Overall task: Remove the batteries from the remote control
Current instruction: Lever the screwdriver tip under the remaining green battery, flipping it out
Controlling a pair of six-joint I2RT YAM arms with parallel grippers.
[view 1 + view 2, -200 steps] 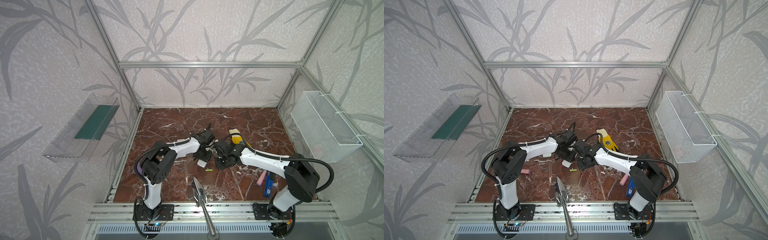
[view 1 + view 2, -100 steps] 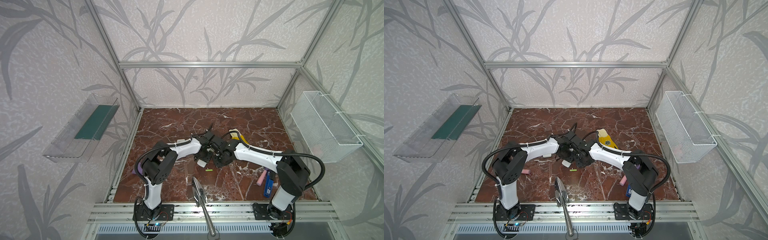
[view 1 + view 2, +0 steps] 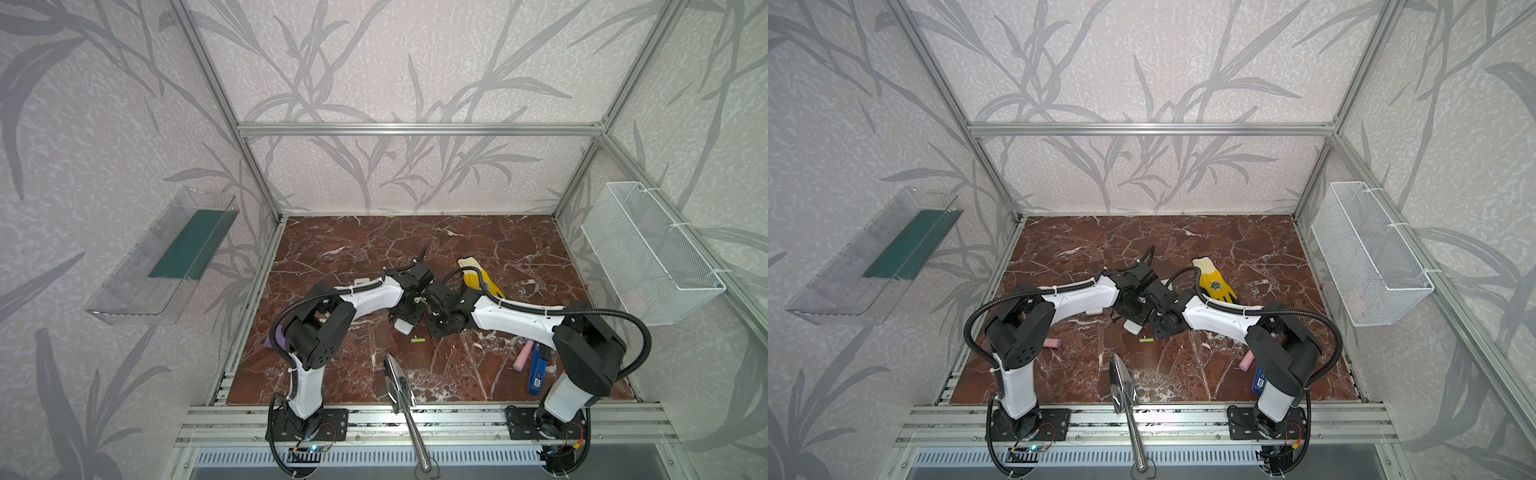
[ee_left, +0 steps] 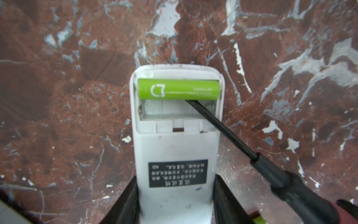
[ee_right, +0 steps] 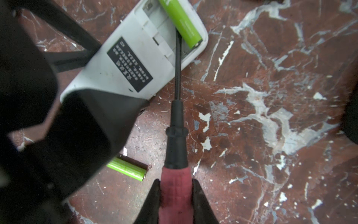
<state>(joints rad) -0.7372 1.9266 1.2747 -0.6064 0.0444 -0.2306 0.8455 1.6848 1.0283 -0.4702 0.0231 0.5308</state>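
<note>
The white remote control [image 4: 176,151] lies back-up on the marble floor with its battery bay open. My left gripper [image 4: 176,195] is shut on the remote's body. One lime green battery [image 4: 178,89] sits in the bay's far slot, and the near slot is bare. My right gripper [image 5: 176,195] is shut on the pink handle of a screwdriver [image 5: 176,135]. Its black tip rests against the seated battery's edge inside the bay. A second green battery [image 5: 126,168] lies loose on the floor beside the remote, seen in both top views [image 3: 418,340].
A yellow glove [image 3: 478,278] lies behind the right arm. A pink cylinder [image 3: 523,356] and a blue object [image 3: 536,372] lie near the right arm's base, another pink cylinder [image 3: 1052,343] by the left arm. A metal trowel [image 3: 397,376] sticks in over the front edge. A wire basket [image 3: 648,253] hangs on the right wall.
My right gripper has stayed in much the same spot with the screwdriver, close in against the left gripper and the remote. The left arm has held still.
</note>
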